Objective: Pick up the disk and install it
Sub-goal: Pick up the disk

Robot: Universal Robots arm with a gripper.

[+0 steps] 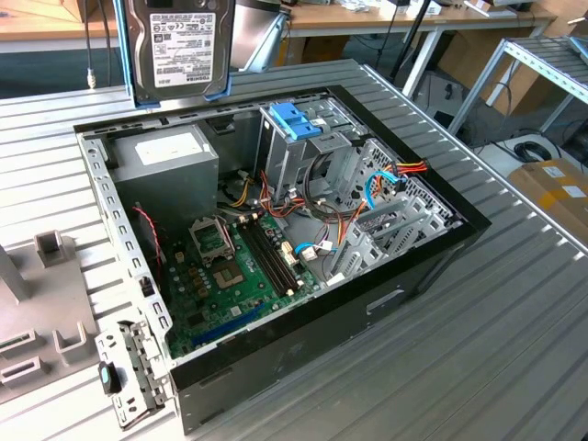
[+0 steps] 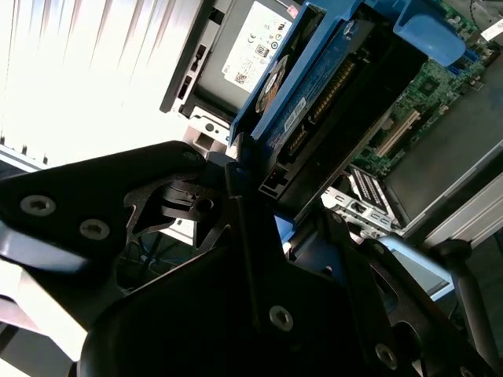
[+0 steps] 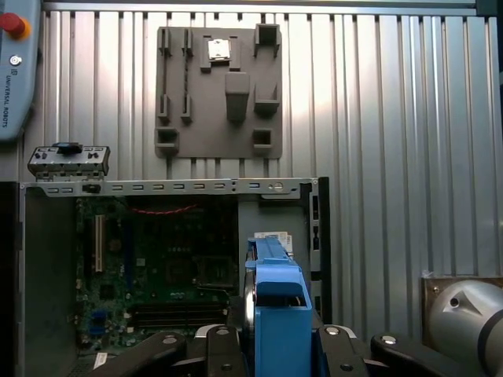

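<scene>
blue-railed disk (image 1: 181, 46) clamped between black fingers (image 3: 222, 353)

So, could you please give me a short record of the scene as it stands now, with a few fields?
Held item: the disk, blue rails, label facing the exterior view
Grasp: gripper shut on the disk, fingers on either side
Disk position: in the air over the computer case, not installed
Case state: open, motherboard exposed
Drive cage: metal, blue latch on top
Beside the case: grey fixture plate on the ribbed table
</scene>
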